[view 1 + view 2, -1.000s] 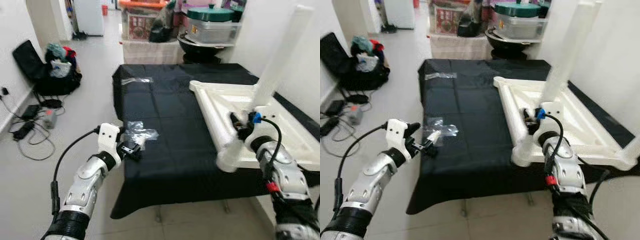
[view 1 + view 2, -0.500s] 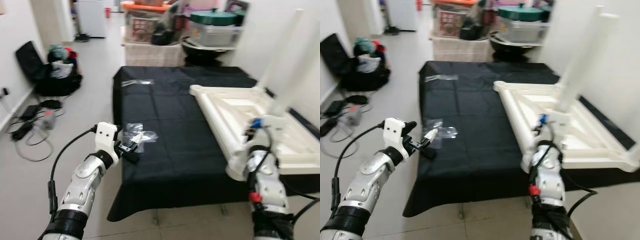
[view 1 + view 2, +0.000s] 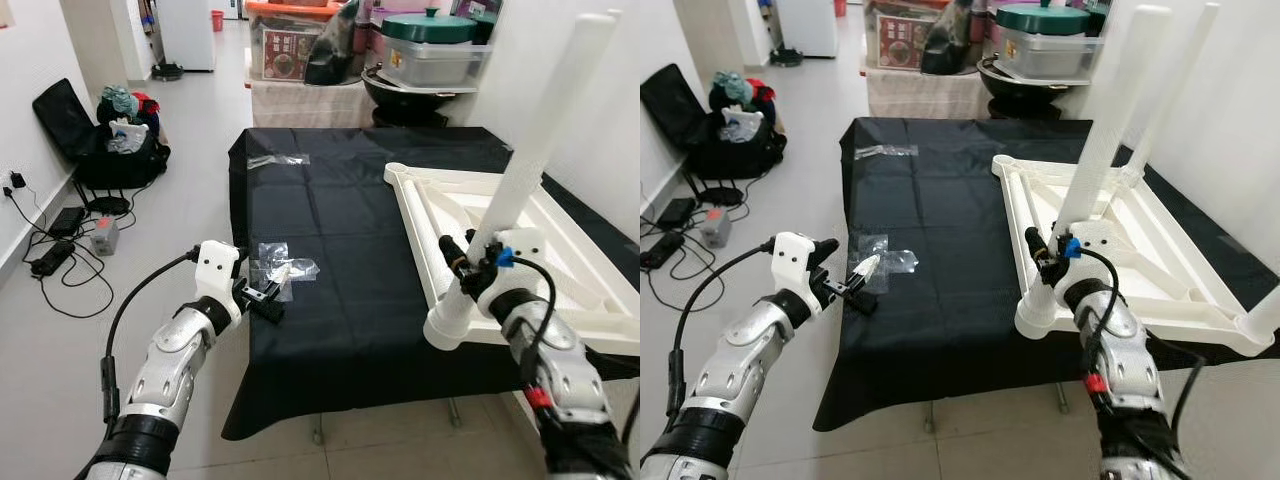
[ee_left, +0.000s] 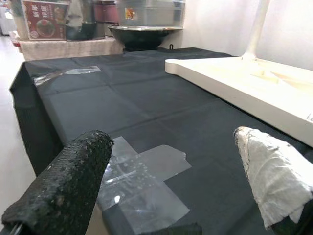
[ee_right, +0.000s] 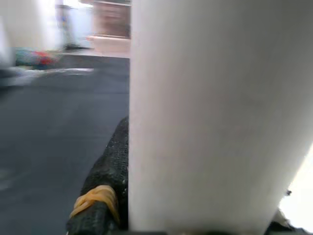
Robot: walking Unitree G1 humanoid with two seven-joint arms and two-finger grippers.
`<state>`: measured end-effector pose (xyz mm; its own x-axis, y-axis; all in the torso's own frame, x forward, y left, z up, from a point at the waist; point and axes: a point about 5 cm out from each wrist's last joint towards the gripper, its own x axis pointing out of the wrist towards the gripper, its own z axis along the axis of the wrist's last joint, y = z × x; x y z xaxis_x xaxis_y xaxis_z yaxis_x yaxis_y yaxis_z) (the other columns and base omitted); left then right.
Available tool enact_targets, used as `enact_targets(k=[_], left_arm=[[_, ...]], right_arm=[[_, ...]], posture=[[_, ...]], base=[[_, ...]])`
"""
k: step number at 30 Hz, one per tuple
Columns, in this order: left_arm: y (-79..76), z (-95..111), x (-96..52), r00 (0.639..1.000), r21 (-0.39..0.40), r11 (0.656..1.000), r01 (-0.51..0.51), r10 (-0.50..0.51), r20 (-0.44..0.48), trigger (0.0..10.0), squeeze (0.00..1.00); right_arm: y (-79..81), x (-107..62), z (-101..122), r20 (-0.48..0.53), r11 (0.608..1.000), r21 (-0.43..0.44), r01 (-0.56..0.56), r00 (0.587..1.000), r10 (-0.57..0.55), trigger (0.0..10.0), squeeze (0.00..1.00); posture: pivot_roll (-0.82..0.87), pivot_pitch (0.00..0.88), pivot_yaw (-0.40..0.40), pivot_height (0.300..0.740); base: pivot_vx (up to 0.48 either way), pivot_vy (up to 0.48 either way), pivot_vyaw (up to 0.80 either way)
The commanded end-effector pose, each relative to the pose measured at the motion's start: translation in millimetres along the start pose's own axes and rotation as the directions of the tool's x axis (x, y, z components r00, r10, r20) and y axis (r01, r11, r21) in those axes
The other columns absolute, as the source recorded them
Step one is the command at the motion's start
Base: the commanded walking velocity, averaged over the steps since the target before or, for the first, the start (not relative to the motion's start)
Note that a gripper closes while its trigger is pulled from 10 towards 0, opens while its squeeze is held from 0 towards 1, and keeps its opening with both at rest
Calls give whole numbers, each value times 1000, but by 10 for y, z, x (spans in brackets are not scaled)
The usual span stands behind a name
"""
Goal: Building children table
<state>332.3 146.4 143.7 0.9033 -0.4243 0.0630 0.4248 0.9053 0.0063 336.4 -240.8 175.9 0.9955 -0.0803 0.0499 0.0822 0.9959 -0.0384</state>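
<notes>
Lived-in home: storage boxes, cooking pot, bags on tiled floor.

One white tabletop lies upside down on the right of one black cloth. Three legs stand up from it: two near legs and a far leg. Two patches of clear tape lie on the cloth, a near patch and a far patch. Two grippers: left, right.
</notes>
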Motion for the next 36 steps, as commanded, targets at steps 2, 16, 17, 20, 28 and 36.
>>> enact_targets(k=[2,16,17,20,28,36], left_arm=[[14,-39,-26,1000,14,1000,-9,9,-14,10000,0],[-17,-88,-3,1000,29,1000,1,-1,-25,10000,0],[-10,-74,5,1000,30,1000,-1,2,-20,10000,0],[-3,-65,6,1000,28,1000,-4,4,-14,10000,0],[-42,-111,-14,999,27,999,26,-26,-21,10000,0],[-59,-67,46,1000,27,999,25,-24,-6,10000,0]], right_arm=[[-336,-63,-226,-110,957,-62,285,951,-290,0,0],[-266,-359,-615,-256,790,-25,613,760,-597,10000,647],[-182,-283,-533,-205,854,23,520,838,-505,10000,647],[-69,-206,-459,-159,924,85,373,920,-357,10000,1000],[236,-425,-100,-49,846,-7,-533,845,532,10000,0],[-391,-122,-308,-127,926,-79,369,918,-376,0,0]], posture=[[21,0,-106,740],[22,0,-109,740],[22,0,-111,740],[24,0,-114,740],[18,0,-115,740],[13,0,-101,740]], base=[[0,0,0],[0,0,0],[0,0,0],[0,0,0],[0,0,0],[0,0,0]])
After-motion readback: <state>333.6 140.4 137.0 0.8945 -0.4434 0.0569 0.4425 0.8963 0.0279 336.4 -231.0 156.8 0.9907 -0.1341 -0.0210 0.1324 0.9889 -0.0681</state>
